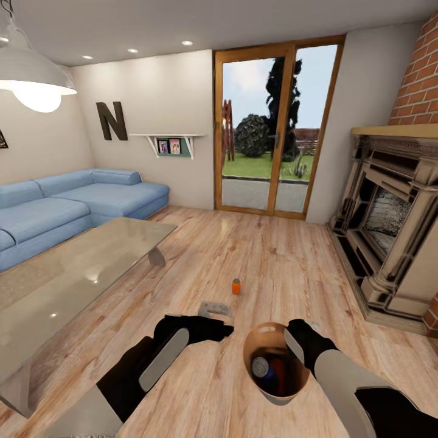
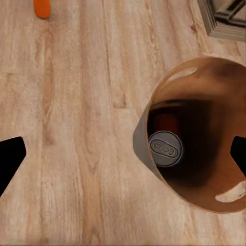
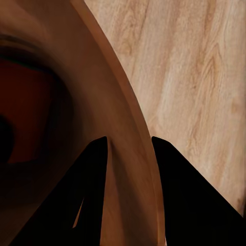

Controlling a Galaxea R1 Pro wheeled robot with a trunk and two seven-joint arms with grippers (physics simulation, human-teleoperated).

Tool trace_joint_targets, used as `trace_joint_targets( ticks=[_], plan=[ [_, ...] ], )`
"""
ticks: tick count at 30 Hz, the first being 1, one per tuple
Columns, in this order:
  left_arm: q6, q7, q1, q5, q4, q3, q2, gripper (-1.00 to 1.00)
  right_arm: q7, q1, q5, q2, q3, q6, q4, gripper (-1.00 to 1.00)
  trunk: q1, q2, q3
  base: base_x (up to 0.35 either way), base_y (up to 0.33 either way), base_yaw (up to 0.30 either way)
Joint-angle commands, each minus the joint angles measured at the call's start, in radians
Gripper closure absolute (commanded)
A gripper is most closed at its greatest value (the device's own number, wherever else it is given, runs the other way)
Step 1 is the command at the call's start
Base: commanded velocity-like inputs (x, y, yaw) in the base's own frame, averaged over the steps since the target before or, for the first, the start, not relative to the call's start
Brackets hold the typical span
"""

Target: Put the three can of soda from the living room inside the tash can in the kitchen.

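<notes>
My right gripper point(image 1: 297, 339) is shut on the rim of the trash can point(image 1: 254, 340), a grey bucket with a brown inside, and holds it above the plank floor. The right wrist view shows both fingers point(image 3: 92, 195) clamping the bucket's wall point(image 3: 120, 128). Inside lie the blue soda can point(image 1: 264, 372), whose silvery top point(image 2: 165, 148) faces up, and the reddish can point(image 1: 281, 367). Ahead, the orange can point(image 1: 236, 286) stands upright on the floor. My left gripper point(image 1: 216, 311) hangs open and empty beside the bucket point(image 2: 215, 197), short of the orange can point(image 2: 42, 7).
This is the living room. A glass-topped low table point(image 1: 79, 267) stands at the left, with the blue sofa point(image 1: 73, 201) behind it. The brick fireplace point(image 1: 389, 231) lines the right side. Wood-framed glass doors point(image 1: 274, 128) close off the far wall.
</notes>
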Motion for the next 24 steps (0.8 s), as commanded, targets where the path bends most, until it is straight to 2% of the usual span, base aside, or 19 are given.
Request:
trace_joint_targets(
  ticks=[1,5,6,10,11,14,17,18,24],
  plan=[
    [-0.001,0.001,0.0,0.002,0.004,0.01,0.004,-1.0,0.005,0.0,0.0,0.0,-0.001,-0.001,-0.001,1.0,0.0,0.0,0.0,0.0,0.0,0.0],
    [-0.005,0.003,0.0,0.003,0.047,0.049,0.012,-1.0,0.005,0.0,0.0,-0.001,-0.001,-0.001,-0.001,1.0,0.0,0.0,0.0,0.0,0.0,0.0],
    [-0.008,0.002,-0.001,0.003,0.086,0.069,0.013,-1.0,0.005,0.0,0.0,-0.002,-0.001,-0.001,-0.001,1.0,0.0,0.0,0.0,0.0,0.0,0.0],
    [-0.017,0.001,-0.001,0.006,0.191,0.116,0.012,-1.0,0.006,0.0,-0.001,-0.001,-0.001,-0.002,-0.002,1.0,0.0,0.0,0.0,0.0,0.0,0.0],
    [-0.02,0.0,-0.002,0.006,0.254,0.137,0.011,-1.0,0.016,0.0,-0.002,0.0,-0.001,-0.002,-0.001,1.0,0.0,0.0,0.0,0.0,0.0,0.0],
    [-0.024,0.0,-0.011,0.005,0.345,0.159,0.011,-1.0,0.074,0.0,-0.001,0.0,-0.001,-0.001,-0.001,1.0,0.0,0.0,0.0,0.0,0.0,0.0],
    [-0.026,-0.001,-0.029,0.003,0.412,0.17,0.01,-1.0,0.153,-0.002,0.004,-0.005,0.0,0.01,-0.002,1.0,0.0,0.0,0.0,0.0,0.0,0.0],
    [-0.026,-0.001,-0.043,0.003,0.439,0.175,0.009,-1.0,0.199,-0.003,0.005,-0.013,0.0,0.021,-0.002,1.0,0.0,0.0,0.0,0.0,0.0,0.0],
    [-0.026,-0.001,-0.086,0.002,0.476,0.181,0.009,-1.0,0.27,-0.005,0.001,-0.039,-0.001,0.038,-0.003,1.0,0.0,0.0,0.0,0.001,0.0,0.0]
  ],
)
